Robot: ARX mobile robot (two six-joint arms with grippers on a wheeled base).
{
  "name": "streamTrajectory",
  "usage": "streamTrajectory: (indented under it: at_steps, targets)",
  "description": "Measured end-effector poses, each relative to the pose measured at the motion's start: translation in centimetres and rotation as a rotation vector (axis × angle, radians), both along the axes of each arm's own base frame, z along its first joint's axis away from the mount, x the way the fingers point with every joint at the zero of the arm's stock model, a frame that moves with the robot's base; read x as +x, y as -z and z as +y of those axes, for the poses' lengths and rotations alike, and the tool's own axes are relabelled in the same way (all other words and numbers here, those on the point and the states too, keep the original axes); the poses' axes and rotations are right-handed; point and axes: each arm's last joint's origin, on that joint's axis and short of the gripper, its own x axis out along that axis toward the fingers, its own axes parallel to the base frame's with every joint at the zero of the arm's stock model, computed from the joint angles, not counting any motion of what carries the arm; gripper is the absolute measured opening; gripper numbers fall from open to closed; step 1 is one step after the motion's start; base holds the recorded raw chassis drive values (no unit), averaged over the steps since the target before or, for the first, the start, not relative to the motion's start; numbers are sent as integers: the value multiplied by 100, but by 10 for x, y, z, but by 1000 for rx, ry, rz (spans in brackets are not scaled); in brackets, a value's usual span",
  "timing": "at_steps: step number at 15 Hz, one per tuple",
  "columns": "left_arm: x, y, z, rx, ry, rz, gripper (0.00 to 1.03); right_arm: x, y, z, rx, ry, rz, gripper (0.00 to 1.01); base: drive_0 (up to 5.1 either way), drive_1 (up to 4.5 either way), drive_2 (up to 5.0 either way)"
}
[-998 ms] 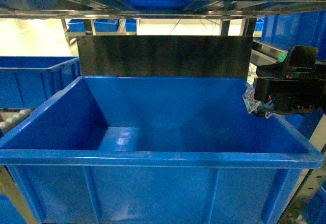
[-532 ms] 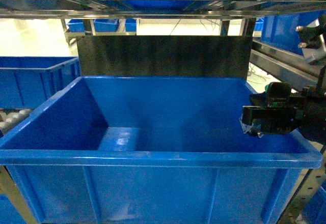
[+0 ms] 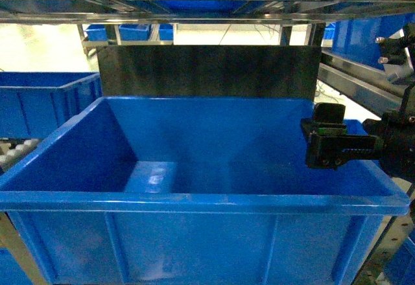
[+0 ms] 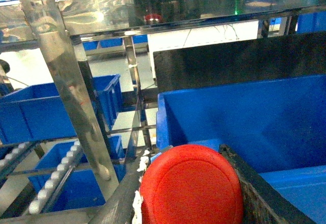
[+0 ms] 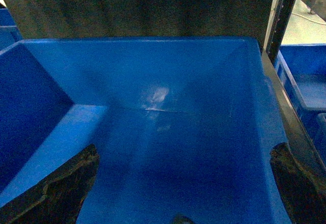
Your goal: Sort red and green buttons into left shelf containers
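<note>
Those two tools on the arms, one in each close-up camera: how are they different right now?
The left tool is closed on a red button; the right tool is spread open and holds nothing. The left tool sits outside the big blue bin, beside the metal shelf post, while the right tool hangs over the bin's inside. Both have dark, rough-edged fingers.

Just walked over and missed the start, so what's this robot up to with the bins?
It is sorting buttons. The left gripper holds a red button between its fingers, beside a steel shelf frame and next to the big blue bin. The right gripper is open with nothing between its fingers, poised over the bin's right side. What shows of the bin's floor looks bare, but a green button has just been dropped there.
</note>
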Motion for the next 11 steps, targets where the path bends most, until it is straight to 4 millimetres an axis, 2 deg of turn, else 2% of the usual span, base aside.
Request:
streamTrajectory:
  at_steps: [1, 2, 5, 7, 11]
  targets:
    - [4, -2, -1, -1, 30, -20, 32, 0, 0, 0, 0, 0, 0, 98, 0, 0, 0]
    - [18, -11, -3, -2, 74, -16, 32, 0, 0, 0, 0, 0, 0, 98, 0, 0, 0]
    - [41, -23, -11, -10, 140, 69, 32, 0, 0, 0, 0, 0, 0, 98, 0, 0, 0]
    - [52, -33, -25, -6, 198, 61, 32, 0, 0, 0, 0, 0, -1, 98, 0, 0, 0]
    - [84, -10, -49, -22, 267, 284, 32, 0, 0, 0, 0, 0, -1, 98, 0, 0, 0]
